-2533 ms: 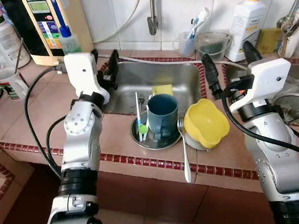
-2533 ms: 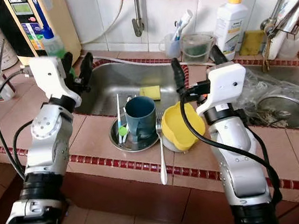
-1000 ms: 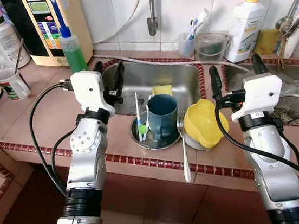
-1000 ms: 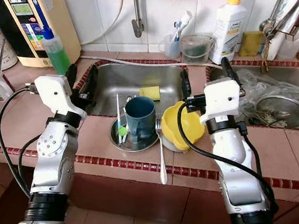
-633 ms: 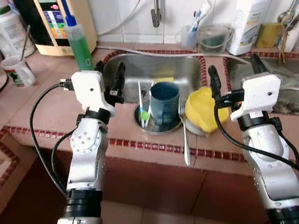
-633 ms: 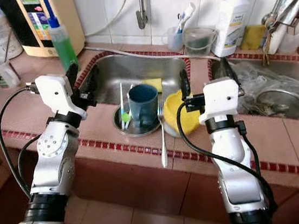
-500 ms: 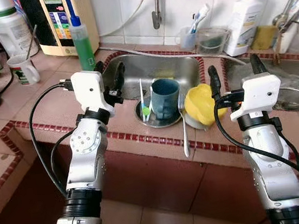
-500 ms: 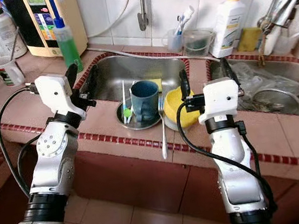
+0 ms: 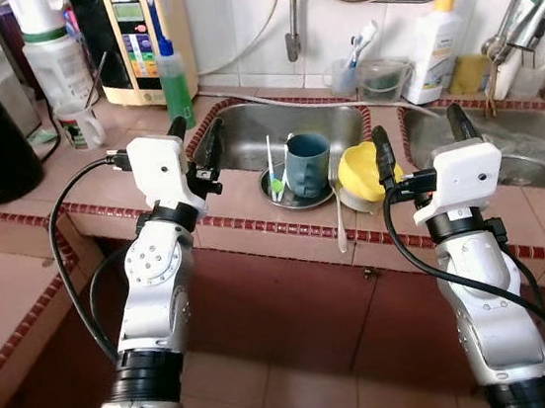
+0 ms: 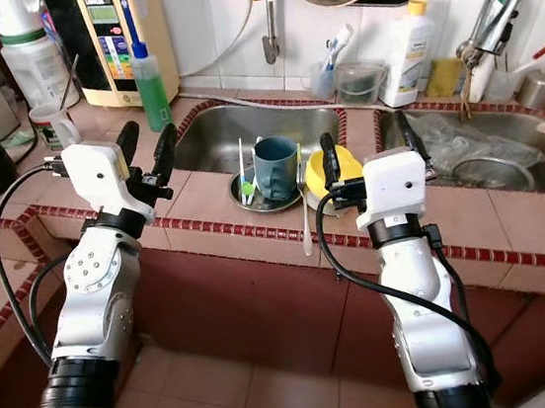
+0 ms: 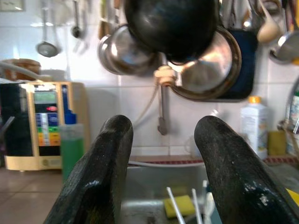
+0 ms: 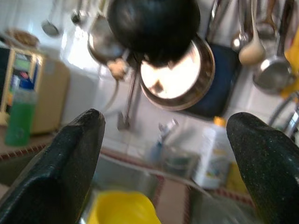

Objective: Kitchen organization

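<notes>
Bright even daylight; head views sharp; right wrist view motion-blurred; glare on hanging pan [image 12: 175, 74].

Two silver jointed arms are wearing white boxy wrists, trailing looping black cables, each ending in long black fingers [image 9: 211, 140].
</notes>
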Controlling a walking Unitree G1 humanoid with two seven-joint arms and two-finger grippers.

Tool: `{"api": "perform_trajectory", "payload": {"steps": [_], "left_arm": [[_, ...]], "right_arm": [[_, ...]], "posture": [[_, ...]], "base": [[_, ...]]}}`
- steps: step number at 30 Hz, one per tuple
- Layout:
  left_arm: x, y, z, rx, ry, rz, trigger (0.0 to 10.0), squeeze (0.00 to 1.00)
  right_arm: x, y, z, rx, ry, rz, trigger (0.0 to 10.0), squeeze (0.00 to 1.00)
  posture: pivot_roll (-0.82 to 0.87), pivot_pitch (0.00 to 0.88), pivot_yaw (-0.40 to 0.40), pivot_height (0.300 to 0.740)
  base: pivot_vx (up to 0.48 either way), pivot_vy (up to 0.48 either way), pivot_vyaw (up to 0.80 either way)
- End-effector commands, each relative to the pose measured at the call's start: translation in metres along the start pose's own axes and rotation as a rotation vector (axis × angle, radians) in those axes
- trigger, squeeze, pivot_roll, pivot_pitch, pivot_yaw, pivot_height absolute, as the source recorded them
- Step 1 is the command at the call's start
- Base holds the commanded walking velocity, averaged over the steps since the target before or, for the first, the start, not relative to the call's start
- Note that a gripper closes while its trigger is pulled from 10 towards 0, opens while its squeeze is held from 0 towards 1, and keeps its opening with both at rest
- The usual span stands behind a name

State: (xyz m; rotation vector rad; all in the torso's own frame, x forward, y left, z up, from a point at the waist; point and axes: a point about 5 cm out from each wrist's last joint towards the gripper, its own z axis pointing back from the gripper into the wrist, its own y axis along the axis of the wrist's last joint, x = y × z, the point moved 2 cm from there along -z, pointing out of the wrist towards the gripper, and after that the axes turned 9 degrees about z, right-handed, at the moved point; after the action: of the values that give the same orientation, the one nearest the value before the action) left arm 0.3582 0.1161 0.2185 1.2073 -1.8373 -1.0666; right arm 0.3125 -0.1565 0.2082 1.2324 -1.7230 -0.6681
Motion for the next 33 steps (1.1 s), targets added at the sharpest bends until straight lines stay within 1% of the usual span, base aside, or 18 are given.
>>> {"api": "perform_trajectory", "payload": {"steps": [1,5,9,16,18,23,27,30,32,33], "left_arm": [[0.002,0.002,0.001,0.008,-0.025,0.002,10.0,0.00],[0.002,0.002,0.004,0.009,-0.054,0.002,10.0,0.00],[0.001,-0.001,0.007,0.005,-0.072,0.000,10.0,0.00],[0.003,-0.016,0.018,-0.033,-0.108,-0.011,10.0,0.00],[0.002,-0.025,0.025,-0.061,-0.114,-0.028,10.0,0.00],[-0.002,-0.040,0.038,-0.118,-0.113,-0.054,10.0,0.00],[-0.002,-0.044,0.042,-0.126,-0.116,-0.063,10.0,0.00],[-0.001,-0.049,0.047,-0.140,-0.120,-0.059,10.0,0.00],[0.002,-0.050,0.048,-0.139,-0.123,-0.058,10.0,0.00],[0.002,-0.050,0.048,-0.139,-0.123,-0.058,10.0,0.00]], "right_arm": [[0.001,-0.004,0.001,-0.010,0.005,0.004,10.0,0.00],[-0.005,-0.014,0.007,-0.047,0.029,0.004,10.0,0.00],[-0.009,-0.019,0.011,-0.066,0.047,0.000,10.0,0.00],[-0.015,-0.034,0.018,-0.112,0.070,0.003,10.0,0.00],[-0.019,-0.045,0.024,-0.155,0.087,-0.009,10.0,0.00],[-0.028,-0.059,0.035,-0.209,0.129,-0.010,10.0,0.00],[-0.032,-0.065,0.040,-0.231,0.146,-0.006,10.0,0.00],[-0.037,-0.074,0.047,-0.261,0.182,0.009,10.0,0.00],[-0.041,-0.081,0.054,-0.296,0.233,0.023,10.0,0.00],[-0.041,-0.081,0.054,-0.296,0.233,0.023,10.0,0.00]], "posture": [[-0.14,0.000,0.013,0.740],[-0.13,0.000,0.009,0.740],[-0.13,0.000,0.007,0.740],[-0.12,0.000,0.008,0.740],[-0.12,0.000,0.007,0.740],[-0.11,0.000,0.002,0.740],[-0.11,0.000,0.002,0.740],[-0.11,0.000,-0.003,0.740],[-0.11,0.000,-0.006,0.740],[-0.11,0.000,-0.006,0.740]], "base": [[0.000,0.000,0.00],[0.000,0.000,0.00],[0.000,0.000,0.00],[0.000,0.000,0.00],[0.000,0.000,0.00],[0.000,0.000,0.00],[0.000,0.000,0.00],[0.000,0.000,0.00],[0.000,0.000,0.00],[0.000,0.000,0.00]]}}
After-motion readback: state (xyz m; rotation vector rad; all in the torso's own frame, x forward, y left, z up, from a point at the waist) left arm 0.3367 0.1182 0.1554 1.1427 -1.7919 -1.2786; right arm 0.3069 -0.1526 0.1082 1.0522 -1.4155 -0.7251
